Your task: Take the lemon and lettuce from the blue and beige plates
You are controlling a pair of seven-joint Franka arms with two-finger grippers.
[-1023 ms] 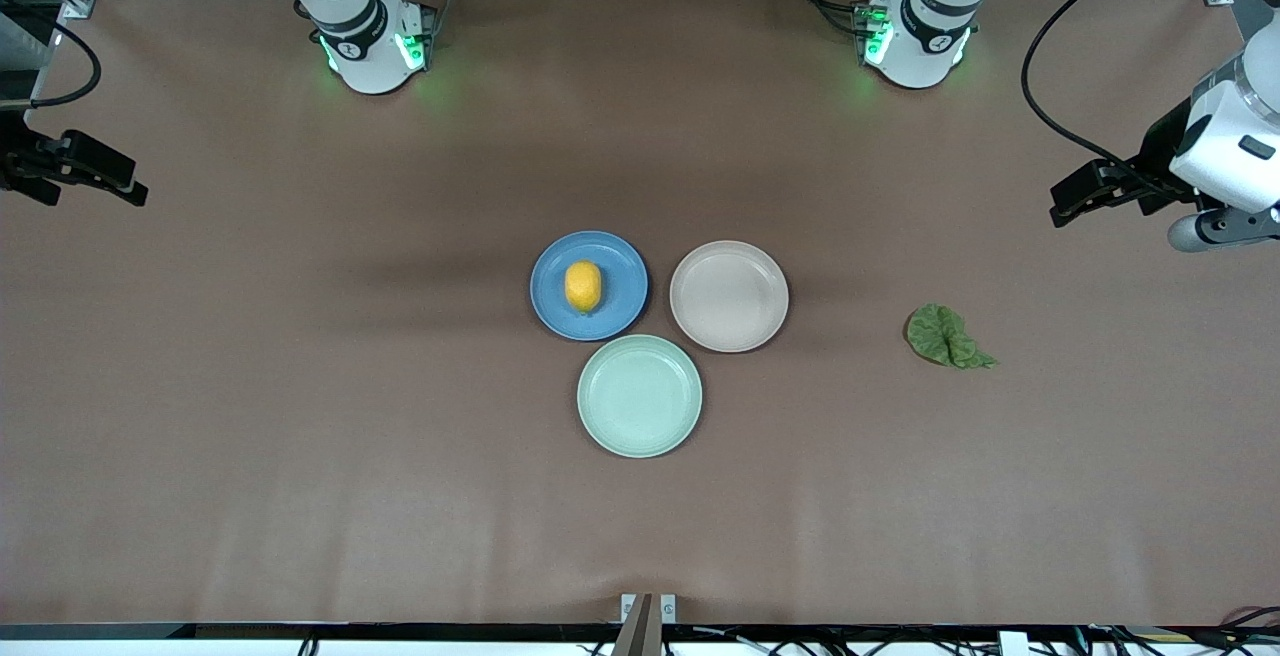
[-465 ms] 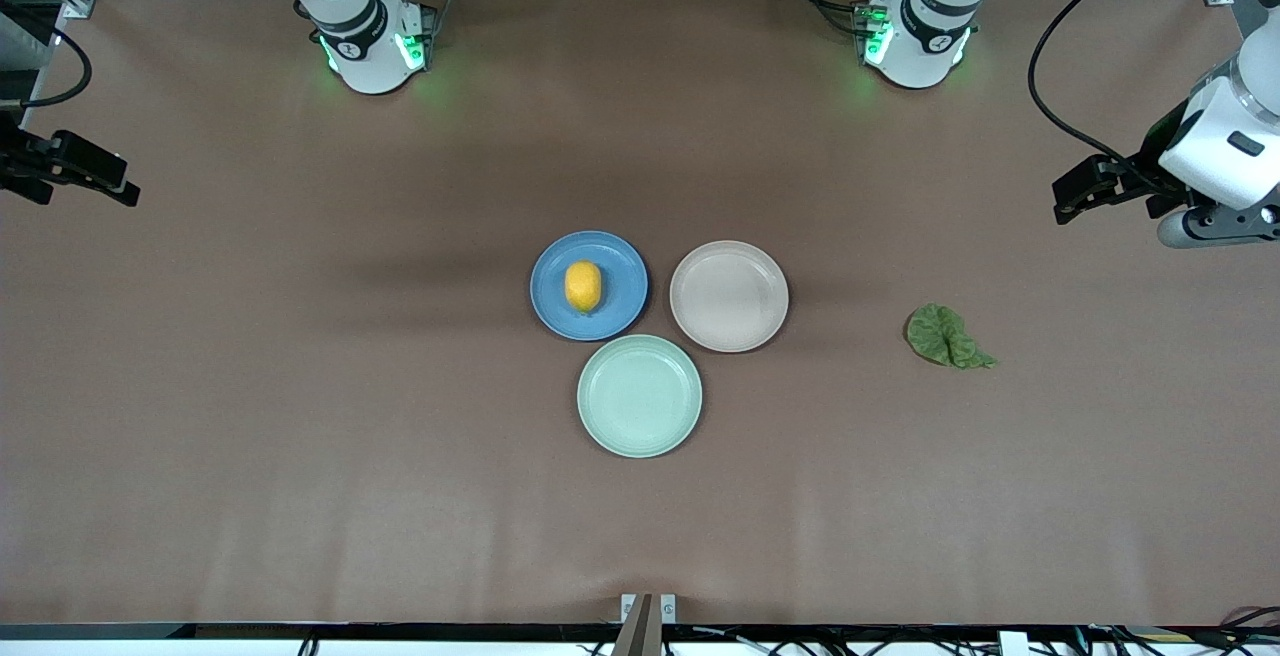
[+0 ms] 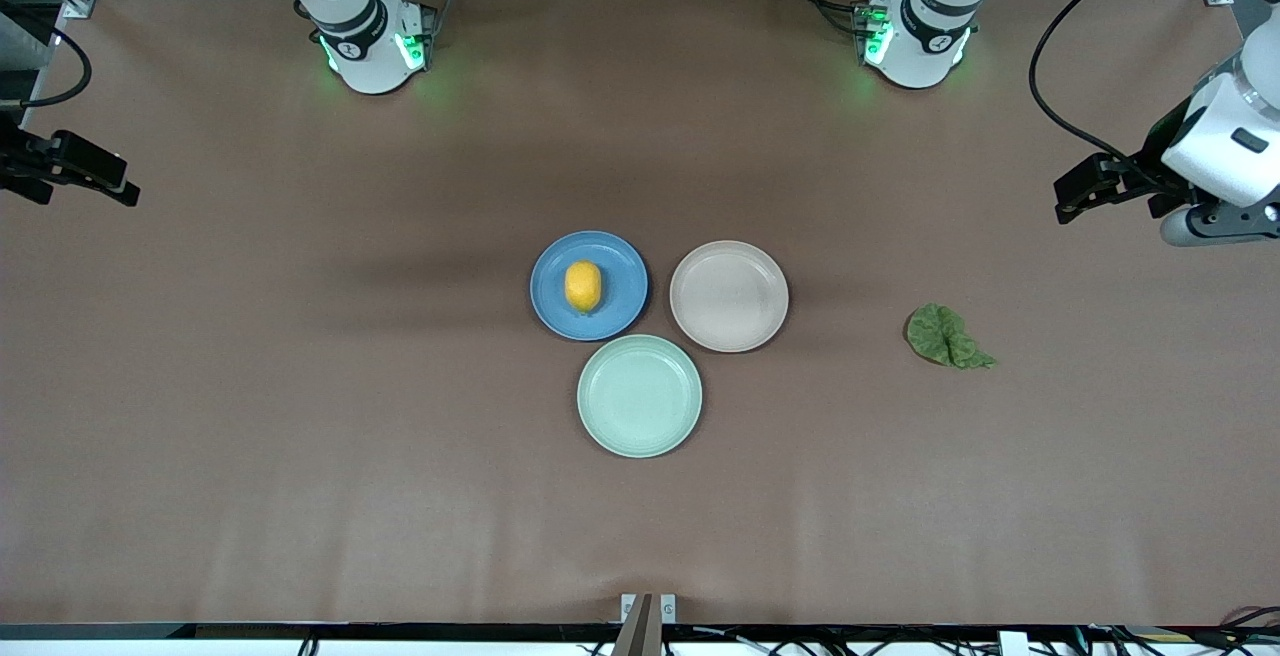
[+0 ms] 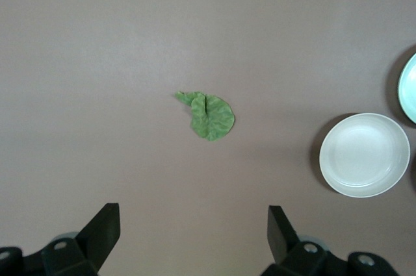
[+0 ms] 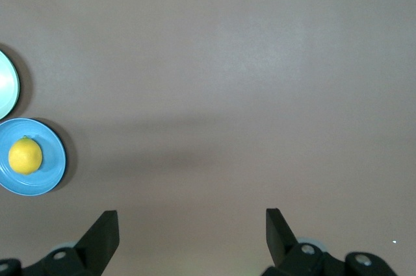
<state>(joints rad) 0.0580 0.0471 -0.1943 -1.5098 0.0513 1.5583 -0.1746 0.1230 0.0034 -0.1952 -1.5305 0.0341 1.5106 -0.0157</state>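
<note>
A yellow lemon (image 3: 583,286) lies on the blue plate (image 3: 620,311) at the table's middle; both also show in the right wrist view, lemon (image 5: 25,156) on plate (image 5: 52,175). The beige plate (image 3: 729,296) beside it is empty and shows in the left wrist view (image 4: 364,154). A green lettuce leaf (image 3: 945,337) lies on the bare table toward the left arm's end; it also shows in the left wrist view (image 4: 209,115). My left gripper (image 3: 1075,198) is open and empty, high over the table's end. My right gripper (image 3: 115,186) is open and empty over the other end.
An empty pale green plate (image 3: 639,396) sits nearer the front camera than the blue and beige plates, touching close to both. The brown table cover (image 3: 300,436) spreads wide around the plates. Both arm bases stand along the table's back edge.
My left gripper has stayed about where it was. My right gripper has shifted a little toward its end of the table. Lemon, lettuce and plates have not moved.
</note>
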